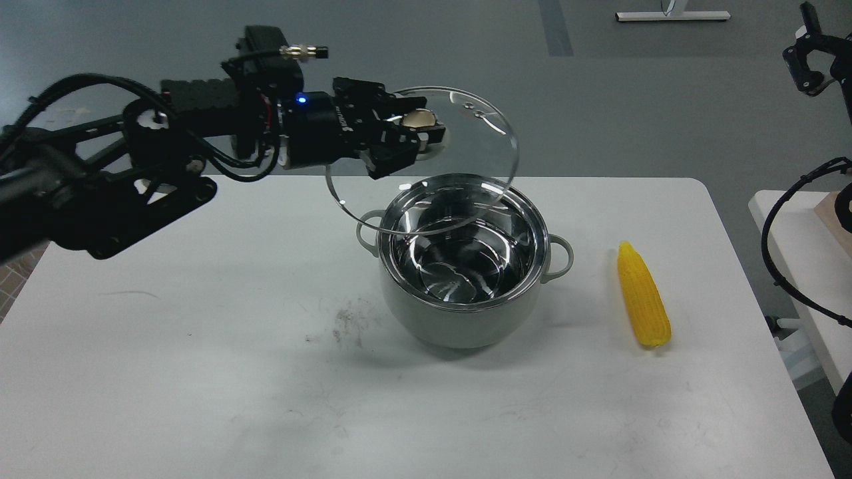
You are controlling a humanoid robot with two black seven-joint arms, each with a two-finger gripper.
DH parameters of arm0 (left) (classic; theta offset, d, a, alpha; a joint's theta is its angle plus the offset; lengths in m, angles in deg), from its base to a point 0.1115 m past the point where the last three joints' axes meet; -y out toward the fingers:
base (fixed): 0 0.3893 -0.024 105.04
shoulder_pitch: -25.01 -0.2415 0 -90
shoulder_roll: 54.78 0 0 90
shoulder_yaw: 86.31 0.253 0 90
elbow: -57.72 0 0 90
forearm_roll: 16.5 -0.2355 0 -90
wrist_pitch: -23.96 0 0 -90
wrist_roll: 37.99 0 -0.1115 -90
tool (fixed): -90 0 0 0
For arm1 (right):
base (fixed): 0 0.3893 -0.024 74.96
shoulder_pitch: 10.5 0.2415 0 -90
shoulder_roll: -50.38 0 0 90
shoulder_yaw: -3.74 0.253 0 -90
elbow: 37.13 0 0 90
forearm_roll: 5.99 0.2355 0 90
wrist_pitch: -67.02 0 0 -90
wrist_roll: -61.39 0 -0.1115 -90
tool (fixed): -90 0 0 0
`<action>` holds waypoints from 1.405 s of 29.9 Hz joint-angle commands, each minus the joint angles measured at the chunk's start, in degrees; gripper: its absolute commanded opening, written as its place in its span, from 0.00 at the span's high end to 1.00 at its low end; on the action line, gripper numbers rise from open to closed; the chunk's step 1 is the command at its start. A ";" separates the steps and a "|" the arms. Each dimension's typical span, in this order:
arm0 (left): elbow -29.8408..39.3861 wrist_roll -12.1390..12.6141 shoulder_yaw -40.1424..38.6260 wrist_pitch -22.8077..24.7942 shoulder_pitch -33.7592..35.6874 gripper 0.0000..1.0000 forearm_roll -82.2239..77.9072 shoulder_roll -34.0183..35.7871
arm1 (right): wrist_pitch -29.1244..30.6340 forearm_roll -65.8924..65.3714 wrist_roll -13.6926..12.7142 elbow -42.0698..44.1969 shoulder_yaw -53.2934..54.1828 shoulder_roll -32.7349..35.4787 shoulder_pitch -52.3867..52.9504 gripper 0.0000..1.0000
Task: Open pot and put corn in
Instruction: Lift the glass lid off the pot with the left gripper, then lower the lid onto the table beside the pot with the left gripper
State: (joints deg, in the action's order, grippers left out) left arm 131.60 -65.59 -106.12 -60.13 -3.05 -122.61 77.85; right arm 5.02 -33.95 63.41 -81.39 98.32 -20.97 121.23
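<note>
The pale grey-green pot stands open in the middle of the white table, its shiny steel interior empty. My left gripper is shut on the brass-coloured knob of the glass lid and holds the lid tilted in the air above the pot's back left rim. The yellow corn lies on the table to the right of the pot, its point facing away from me. My right gripper is at the top right edge, far from the table; its fingers cannot be told apart.
The white table has a dark smudge left of the pot. A second table's edge and black cables are at the right. A patterned cloth shows at the far left edge.
</note>
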 commanded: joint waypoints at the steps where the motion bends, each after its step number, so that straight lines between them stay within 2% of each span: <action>1: 1.09 -0.40 -0.05 -1.85 -4.34 0.66 0.11 9.46 | 0.01 0.00 0.01 -0.12 0.08 -0.01 -0.16 0.00; 7: 0.82 -0.40 0.39 -8.53 -14.98 0.66 0.55 20.64 | 0.01 0.00 0.01 -0.21 -0.01 -0.10 -0.24 0.00; 13: 0.47 -0.40 0.56 -12.41 -24.47 0.65 3.79 24.61 | 0.01 0.00 -0.08 -0.21 -0.10 -0.10 -0.24 0.00; 17: -0.50 -0.40 0.48 -14.26 -28.89 0.65 5.47 23.82 | 0.01 -0.09 -0.08 -0.21 -0.54 -0.01 -0.51 0.00; 23: -12.51 -0.40 0.56 -15.23 -32.05 0.64 6.97 16.01 | 0.01 -0.09 -0.08 -0.30 -0.54 0.07 -1.47 0.00; 29: -19.03 -0.40 0.83 -15.23 -32.14 0.64 6.79 10.20 | 0.01 -0.09 -0.08 -0.30 -0.54 0.07 -1.56 0.00; 32: -19.30 -0.40 1.26 -15.23 -32.14 0.59 6.79 9.76 | 0.01 -0.09 -0.08 -0.30 -0.54 0.07 -1.74 0.00; 35: -19.48 -0.40 1.62 -15.40 -32.49 0.44 6.79 9.76 | 0.01 -0.09 -0.08 -0.38 -0.54 0.07 -2.00 0.00; 42: -21.76 -0.40 1.71 -17.07 -34.07 0.43 6.88 9.41 | 0.01 -0.09 -0.08 -0.82 -0.54 0.07 -2.09 0.00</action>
State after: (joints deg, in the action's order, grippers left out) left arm 110.75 -66.00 -104.41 -76.71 -36.39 -115.81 87.51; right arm 5.02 -34.03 63.32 -81.93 97.78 -20.89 119.21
